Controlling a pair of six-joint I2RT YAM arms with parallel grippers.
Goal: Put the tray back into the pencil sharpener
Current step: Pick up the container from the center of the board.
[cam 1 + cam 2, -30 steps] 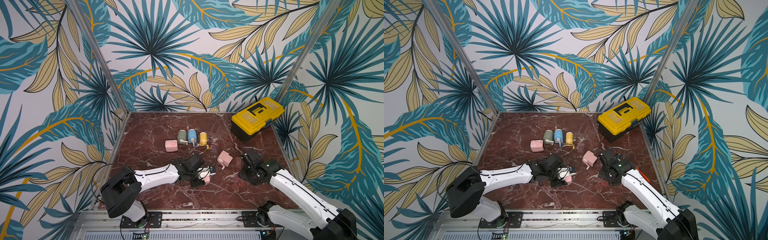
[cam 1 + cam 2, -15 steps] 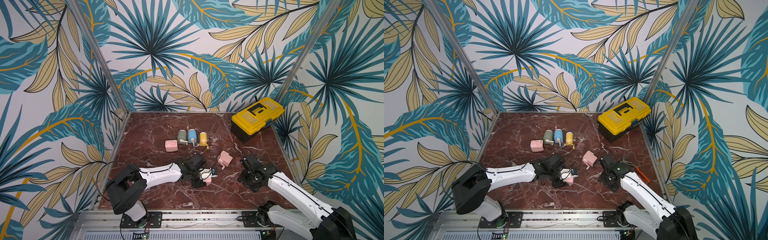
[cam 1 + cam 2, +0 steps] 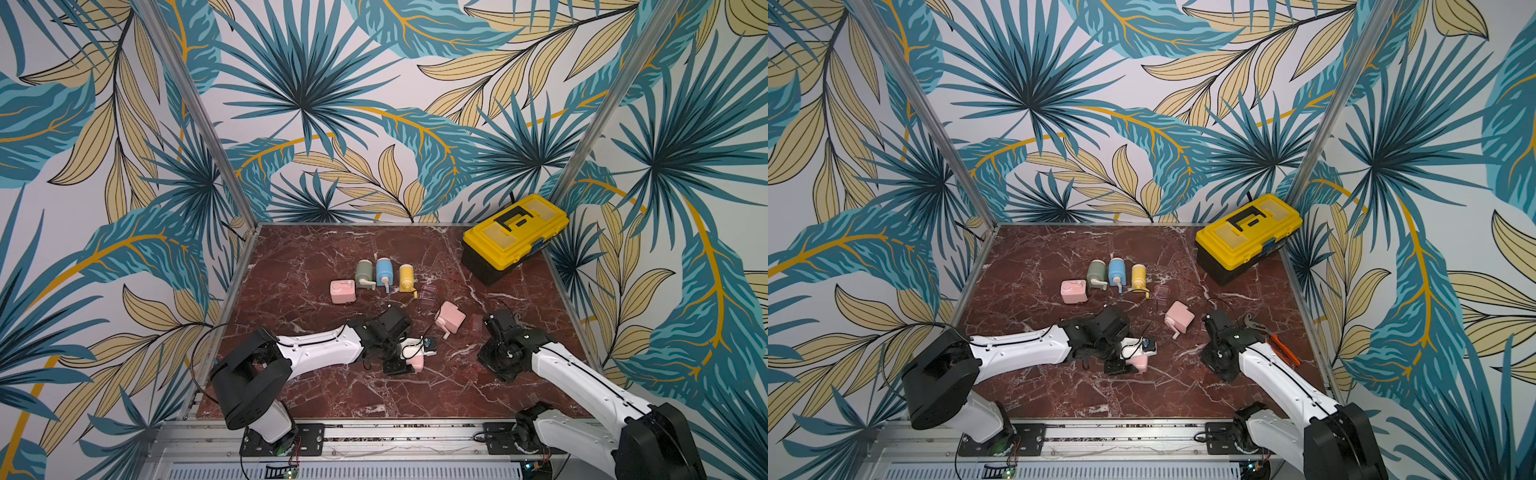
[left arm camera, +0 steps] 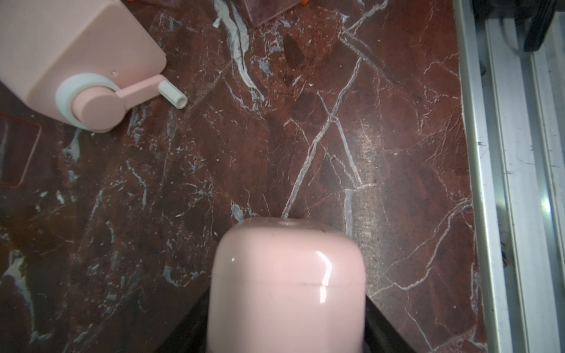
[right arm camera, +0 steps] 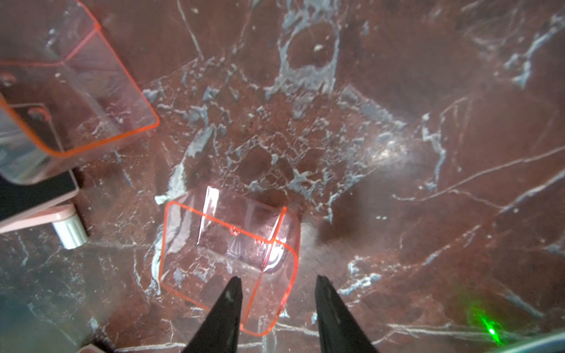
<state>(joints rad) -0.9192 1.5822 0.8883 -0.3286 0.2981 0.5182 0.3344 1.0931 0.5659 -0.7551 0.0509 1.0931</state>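
Sharpeners number six in both top views, clear trays three in all; the tray (image 3: 475, 322) (image 3: 487, 323) lies on the marble (image 3: 332, 395), just beside the right gripper. Left wrist: the left gripper (image 4: 286, 333) clamps a pink sharpener (image 4: 287, 284). Right wrist: parted jaws straddle that tray's right wall.

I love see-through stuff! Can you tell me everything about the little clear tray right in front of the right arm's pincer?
The clear tray is a small boxy cup. It looks like thin, see-through pinkish plastic, with bright orange-red edges and rounded corners. It looks empty and rests on the red marble table. The right pincer is open, with one finger over the tray and the other outside its wall. Whether they touch is unclear.
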